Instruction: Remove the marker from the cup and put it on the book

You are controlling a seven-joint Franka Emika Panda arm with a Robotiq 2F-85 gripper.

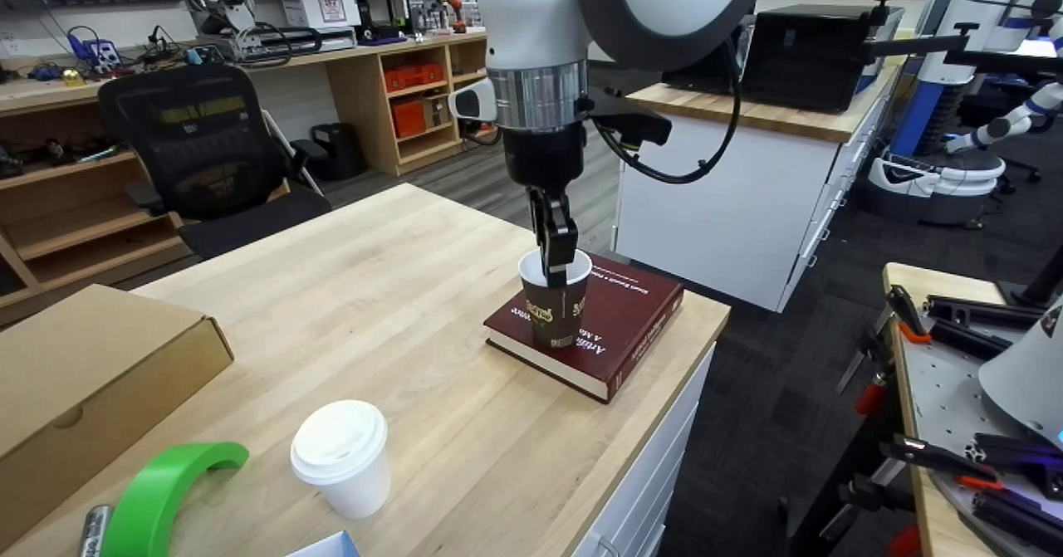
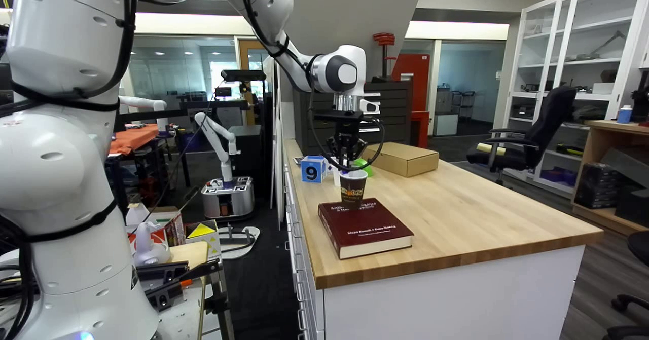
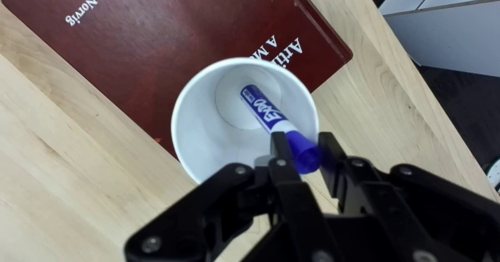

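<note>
We see a black hand (image 3: 303, 144), nearly closed, gripping the upper end of a slim blue marker (image 3: 268, 113) tilted inside an upright brown paper cup (image 1: 555, 315) on a thick maroon hardcover book (image 1: 629, 315); a lidded white paper cup (image 1: 345, 461) stands apart.

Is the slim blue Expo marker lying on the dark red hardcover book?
No, the wrist view shows the marker leaning inside the white-lined brown paper cup, its cap between the fingers of the black gripper.
</note>
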